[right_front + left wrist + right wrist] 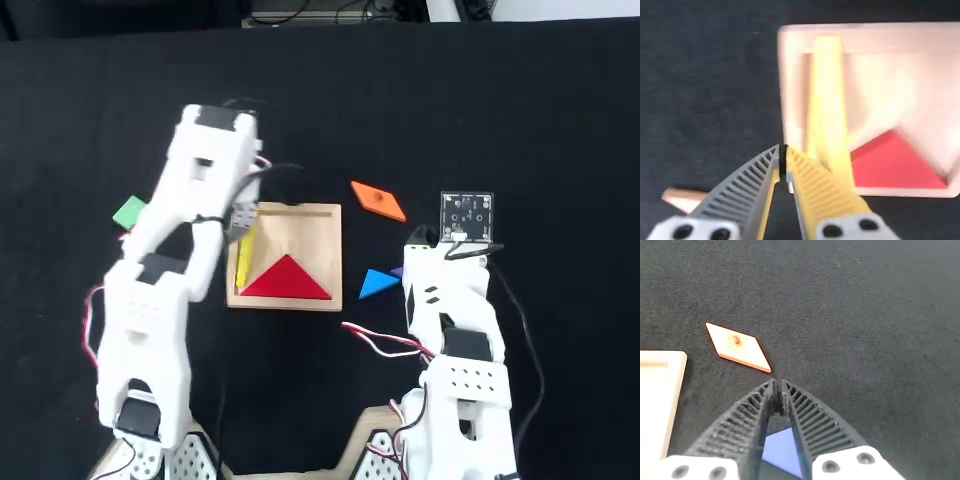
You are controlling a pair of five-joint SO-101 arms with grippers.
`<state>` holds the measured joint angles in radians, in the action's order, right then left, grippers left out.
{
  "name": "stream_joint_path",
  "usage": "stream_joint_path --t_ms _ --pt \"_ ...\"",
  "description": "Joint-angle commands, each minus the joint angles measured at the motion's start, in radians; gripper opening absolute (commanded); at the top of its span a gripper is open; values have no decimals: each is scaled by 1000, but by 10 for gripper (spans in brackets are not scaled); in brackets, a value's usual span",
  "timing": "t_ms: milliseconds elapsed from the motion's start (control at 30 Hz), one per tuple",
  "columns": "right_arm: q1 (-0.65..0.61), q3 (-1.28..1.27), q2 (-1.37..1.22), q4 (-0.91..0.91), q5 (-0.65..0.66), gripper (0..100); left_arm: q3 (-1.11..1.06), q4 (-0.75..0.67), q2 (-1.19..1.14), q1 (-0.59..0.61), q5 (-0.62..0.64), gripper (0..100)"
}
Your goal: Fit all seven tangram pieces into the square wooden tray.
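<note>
- The wooden tray is crowded on one side by the left arm, and the left gripper is seen closed tip to tip at the tray's rim.
- The yellow piece (leaning at a tray wall) is partly hidden, and whether it is pinched cannot be told.
- A red triangle is laid flat in the tray.
- The right gripper is closed above the table, and a bluish piece is glimpsed behind its tips.
- An orange parallelogram, a blue triangle and a green piece are seen outside the tray.

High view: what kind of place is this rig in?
Probably a robot lab bench, not a home: two white arms side by side at a black-covered table, a wooden tray and tangram pieces laid out, cables along the far edge.
</note>
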<state>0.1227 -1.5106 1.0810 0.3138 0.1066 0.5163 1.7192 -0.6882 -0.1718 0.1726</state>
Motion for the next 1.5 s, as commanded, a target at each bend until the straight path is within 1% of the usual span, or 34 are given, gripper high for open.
stream_joint_path --t_ms 0,100,233,267,333,433,500,567,700,900,967,1100,1300,1467 --pt "-12 19 18 -18 -2 15 58 -9 9 -50 23 29" --pt "-12 19 18 -18 -2 15 94 17 17 -48 20 29" --pt "-12 21 18 -20 -2 15 200 40 44 -25 26 29" --pt "-12 21 18 -20 -2 15 226 37 51 -31 28 29" --pt "-12 21 18 -20 -2 15 274 9 43 -68 69 29" --pt "-8 21 18 -20 -2 15 271 -86 -20 -140 87 29" --pt "-5 19 18 -20 -2 14 280 -109 -74 -170 89 29" --pt "6 19 18 -20 -2 13 312 -112 -124 -176 89 29" --pt "72 22 19 -38 -11 12 400 -104 -213 -174 89 29" --pt "74 21 19 -41 -12 12 438 -103 -298 -150 89 29" --pt "74 21 19 -41 -12 12 433 -81 -307 -128 87 29" --pt "46 18 19 -41 -5 12 440 38 -299 -108 44 29" --pt "38 16 19 -41 -3 12 375 41 -293 -102 28 29" --pt "38 16 19 -41 -3 12 437 40 -293 -105 28 29"
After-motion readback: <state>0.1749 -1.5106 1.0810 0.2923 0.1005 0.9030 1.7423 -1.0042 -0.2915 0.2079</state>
